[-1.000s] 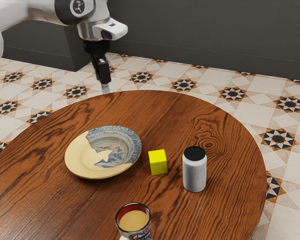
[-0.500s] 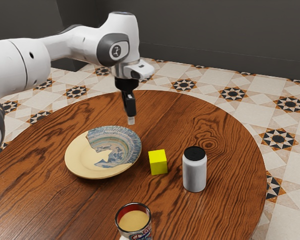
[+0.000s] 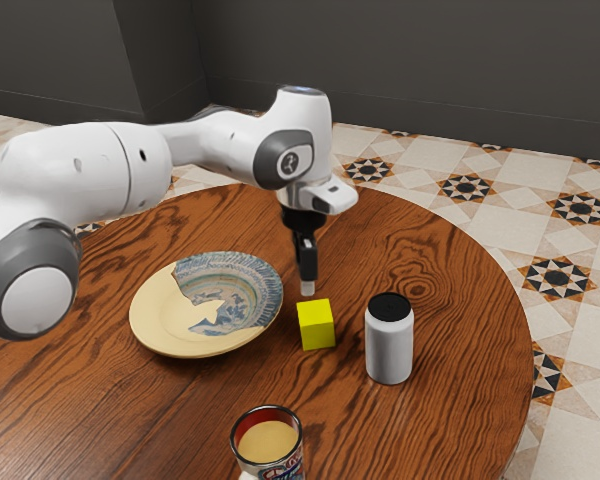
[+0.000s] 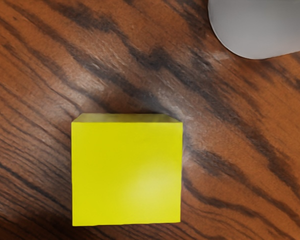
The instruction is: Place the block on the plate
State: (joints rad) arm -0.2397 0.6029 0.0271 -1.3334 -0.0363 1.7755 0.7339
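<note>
My gripper [image 3: 308, 290] points down in the exterior view, its tip just above and behind the yellow block [image 3: 316, 325]. From this side the spacing of its fingers cannot be made out. The block sits on the wooden table, between the plate and a can. The plate [image 3: 162, 318], cream with a blue patterned part, lies at the exterior view's left of the block, not touching it. In the wrist view the block [image 4: 126, 172] is large and close under my hand, its top face square to the view.
A silver can with a black top [image 3: 389, 340] stands close to the block at the exterior view's right; the wrist view has part of the can [image 4: 260, 25] too. An open tin [image 3: 268, 440] stands nearer the exterior camera. The round table [image 3: 430, 250] has a curved edge.
From beyond the table's far edge, my gripper has travelled toward the exterior view's right and nearer the camera, coming down over the block. Block, plate and cans have stayed put.
</note>
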